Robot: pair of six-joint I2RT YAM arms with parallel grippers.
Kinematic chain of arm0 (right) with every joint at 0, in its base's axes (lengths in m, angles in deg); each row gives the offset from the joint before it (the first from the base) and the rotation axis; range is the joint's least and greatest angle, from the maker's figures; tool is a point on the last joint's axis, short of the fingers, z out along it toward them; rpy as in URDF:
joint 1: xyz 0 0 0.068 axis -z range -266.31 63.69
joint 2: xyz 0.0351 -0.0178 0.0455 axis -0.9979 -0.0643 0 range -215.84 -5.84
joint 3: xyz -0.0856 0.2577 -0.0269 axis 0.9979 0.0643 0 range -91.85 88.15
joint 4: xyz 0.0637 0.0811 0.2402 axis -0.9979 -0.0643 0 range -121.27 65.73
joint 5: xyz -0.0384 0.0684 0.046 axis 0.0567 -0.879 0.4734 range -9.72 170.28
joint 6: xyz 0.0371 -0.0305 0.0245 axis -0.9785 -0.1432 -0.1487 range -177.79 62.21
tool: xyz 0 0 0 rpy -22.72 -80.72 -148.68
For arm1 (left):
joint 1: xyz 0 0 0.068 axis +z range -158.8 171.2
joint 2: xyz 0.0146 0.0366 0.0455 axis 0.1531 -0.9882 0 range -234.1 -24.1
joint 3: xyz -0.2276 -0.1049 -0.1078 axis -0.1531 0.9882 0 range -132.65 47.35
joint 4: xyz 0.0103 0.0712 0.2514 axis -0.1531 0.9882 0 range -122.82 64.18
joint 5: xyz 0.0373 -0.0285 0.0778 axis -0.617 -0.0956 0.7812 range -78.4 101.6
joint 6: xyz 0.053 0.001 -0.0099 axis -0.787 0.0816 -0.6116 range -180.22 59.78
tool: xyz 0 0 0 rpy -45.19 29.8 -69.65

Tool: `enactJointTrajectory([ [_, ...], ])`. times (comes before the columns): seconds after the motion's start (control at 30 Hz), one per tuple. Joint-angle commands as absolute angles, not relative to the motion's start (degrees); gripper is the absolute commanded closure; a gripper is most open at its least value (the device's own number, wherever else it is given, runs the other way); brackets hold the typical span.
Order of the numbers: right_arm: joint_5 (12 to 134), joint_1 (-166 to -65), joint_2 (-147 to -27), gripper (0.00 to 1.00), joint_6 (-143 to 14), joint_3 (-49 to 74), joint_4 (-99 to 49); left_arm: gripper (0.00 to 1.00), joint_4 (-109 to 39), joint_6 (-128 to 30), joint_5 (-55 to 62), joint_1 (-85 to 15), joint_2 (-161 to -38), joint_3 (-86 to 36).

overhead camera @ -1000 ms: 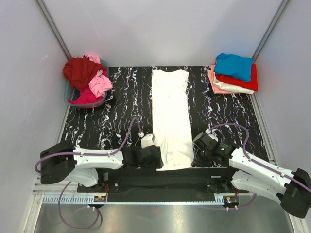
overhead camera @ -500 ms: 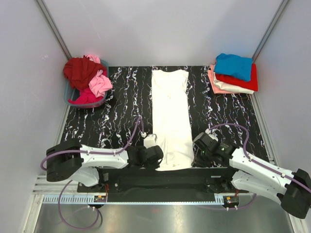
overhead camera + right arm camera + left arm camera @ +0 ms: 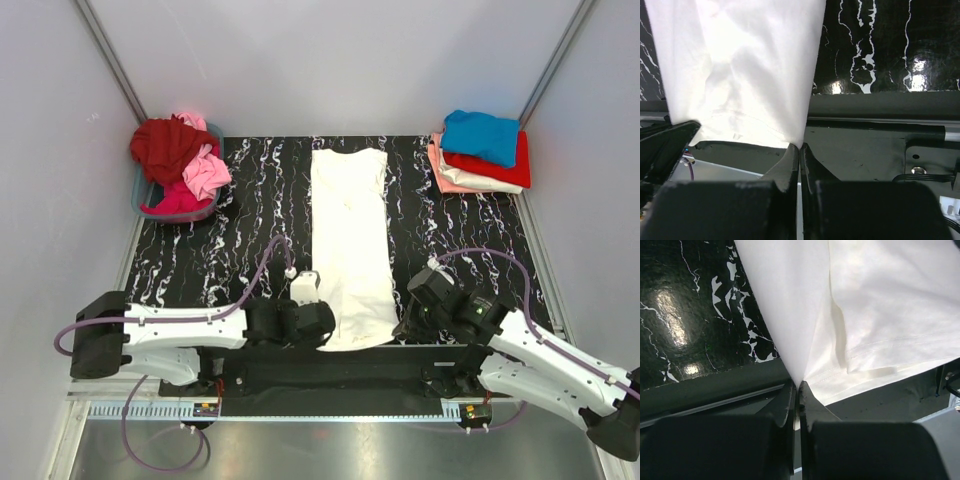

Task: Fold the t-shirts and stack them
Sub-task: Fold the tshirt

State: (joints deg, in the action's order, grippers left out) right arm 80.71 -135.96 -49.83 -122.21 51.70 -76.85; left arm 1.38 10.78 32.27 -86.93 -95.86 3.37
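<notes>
While a basket (image 3: 146, 207) of crumpled red and pink shirts sits at the far left of the black marbled table (image 3: 240, 240), we have our left gripper (image 3: 798, 386) pinched tight on the near left hem corner of the white t-shirt (image 3: 349, 230). It lies as a long strip down the table's middle. Our right gripper (image 3: 799, 149) clamps its near right hem corner. A folded stack (image 3: 480, 150) rests far right.

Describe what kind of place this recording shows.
Probably a lab folding cell, not a home: white walls box in the black marbled table, with a basket of crumpled shirts and a folded stack.
</notes>
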Motion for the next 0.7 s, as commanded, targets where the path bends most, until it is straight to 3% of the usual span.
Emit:
enactJointTrajectory([
  [0.0,82.12,-136.76,-49.69,1.00,-122.92,48.51,-78.67,0.98,6.02,10.53,35.59,-87.20,-94.15,-0.89],
  [0.33,92.49,-135.62,-63.29,1.00,-114.40,33.85,-79.73,0.96,5.68,-3.59,28.75,-73.26,-93.00,-5.90],
  [0.67,88.11,-119.90,-78.78,1.00,-99.99,18.98,-74.82,0.91,5.15,-18.55,16.80,-56.28,-103.18,-20.64],
])
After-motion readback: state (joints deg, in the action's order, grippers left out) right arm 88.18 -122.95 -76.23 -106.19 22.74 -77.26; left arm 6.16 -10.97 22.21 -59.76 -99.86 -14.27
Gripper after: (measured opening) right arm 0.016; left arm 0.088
